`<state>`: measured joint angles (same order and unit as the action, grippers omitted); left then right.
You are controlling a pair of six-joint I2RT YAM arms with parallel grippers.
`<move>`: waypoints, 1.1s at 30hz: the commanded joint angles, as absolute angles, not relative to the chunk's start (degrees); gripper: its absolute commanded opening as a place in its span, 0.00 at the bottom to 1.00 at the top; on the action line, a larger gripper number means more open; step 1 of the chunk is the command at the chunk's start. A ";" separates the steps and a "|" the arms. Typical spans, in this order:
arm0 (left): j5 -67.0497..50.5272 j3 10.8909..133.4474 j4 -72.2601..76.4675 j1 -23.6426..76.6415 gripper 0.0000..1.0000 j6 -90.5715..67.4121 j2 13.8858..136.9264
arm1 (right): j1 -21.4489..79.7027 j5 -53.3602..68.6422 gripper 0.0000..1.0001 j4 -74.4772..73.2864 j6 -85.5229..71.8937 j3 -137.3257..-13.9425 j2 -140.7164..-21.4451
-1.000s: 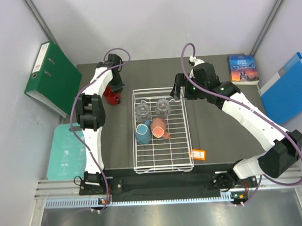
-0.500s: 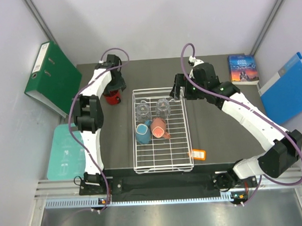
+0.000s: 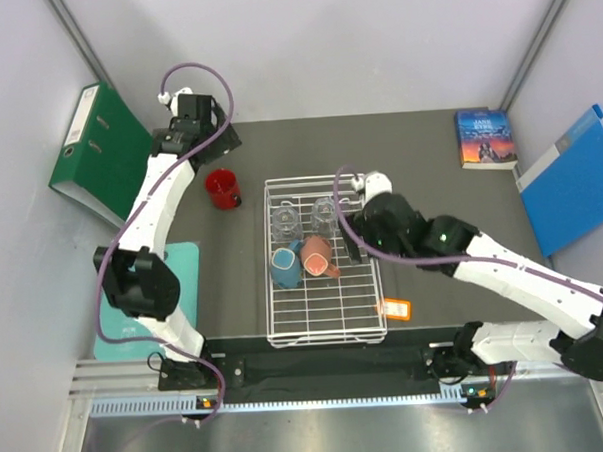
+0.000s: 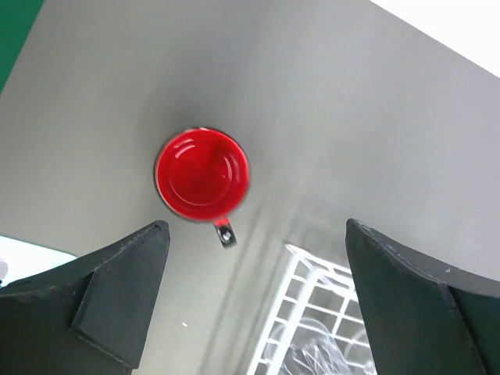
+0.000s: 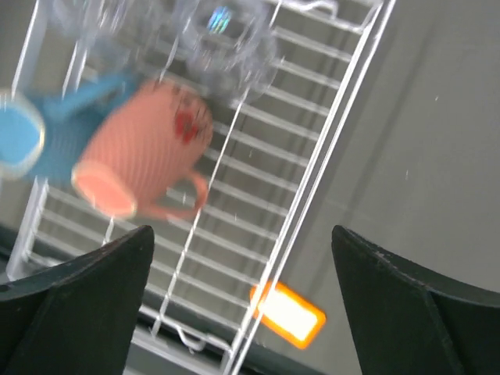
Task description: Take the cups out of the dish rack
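Note:
The red mug (image 3: 221, 187) (image 4: 202, 174) stands upright on the dark table, left of the dish rack (image 3: 376, 283) (image 4: 311, 311). My left gripper (image 4: 256, 234) hangs high above it, open and empty. In the rack lie a salmon-pink mug (image 3: 318, 257) (image 5: 144, 152) and a light-blue mug (image 3: 285, 267) (image 5: 47, 141) on their sides. Two clear tumblers (image 3: 284, 223) (image 3: 324, 215) stand behind them. My right gripper (image 5: 242, 234) (image 3: 354, 234) hovers open over the rack's right rim (image 5: 328, 148), to the right of the pink mug, holding nothing.
An orange tag (image 3: 395, 308) (image 5: 287, 314) lies at the rack's near right corner. A green binder (image 3: 103, 155) leans at the left wall and a teal mat (image 3: 134, 293) lies below it. A book (image 3: 484, 136) and a blue folder (image 3: 575, 174) sit at the right.
My left gripper opened, let go of the red mug and rose back-left. My right arm swung from the rack's far right corner forward over its right side.

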<state>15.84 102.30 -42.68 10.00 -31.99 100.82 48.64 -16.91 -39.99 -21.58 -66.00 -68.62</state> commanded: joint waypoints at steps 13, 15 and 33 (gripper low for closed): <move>16.35 79.81 -33.66 15.20 0.99 -34.72 76.66 | 75.75 -37.35 0.72 -48.96 -29.45 -54.85 -56.15; 16.00 77.88 -33.84 15.21 0.99 -34.89 74.98 | 78.74 -40.33 0.75 -46.68 -28.05 -54.41 -57.65; 14.59 69.88 -38.24 15.21 0.99 -36.82 63.20 | 80.16 -37.53 0.74 -20.13 -16.80 -47.72 -74.26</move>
<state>15.44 71.75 -38.20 15.31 -35.14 65.30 79.46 -38.57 -28.42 -20.45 -46.81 -72.55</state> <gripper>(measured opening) 0.990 0.742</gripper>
